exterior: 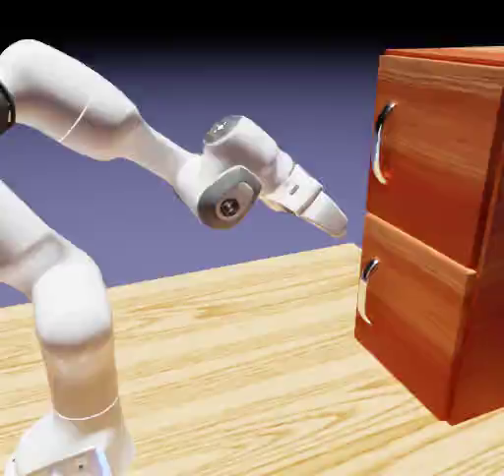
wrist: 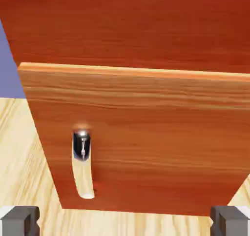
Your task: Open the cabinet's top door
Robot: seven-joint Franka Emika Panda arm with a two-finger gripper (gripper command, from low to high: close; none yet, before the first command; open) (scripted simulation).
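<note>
In the exterior view, the cabinet (exterior: pixel 433 297) stands at the right side of the frame on the pale wood-grain counter (exterior: pixel 226 366). Its top door (exterior: pixel 438 149), glossy reddish brown, fills the upper right of the frame and lies shut, with a long curved silver handle (exterior: pixel 382 143) near its left edge. Below it, at the lower right, is the bottom door (exterior: pixel 413 302), also shut, with a smaller curved handle (exterior: pixel 367 291).

The white arm (exterior: pixel 74 317) rises from the lower left, passes out of the frame at the left edge, comes back in at the upper left and reaches to the middle. Its hand tilts downward to the right and ends just left of the cabinet, apart from both handles, at a height between them.

In the hand view, the fingers (wrist: pixel 125 221) are spread wide, one grey tip in the lower left corner and one in the lower right, with nothing pinched between them. The bottom door takes up the middle of the frame, its handle left of center and above the level of the tips. A strip of the top door crosses the top of the frame. Pale counter shows along the bottom and at the left, under a patch of blue-violet backdrop (wrist: pixel 10 69).
</note>
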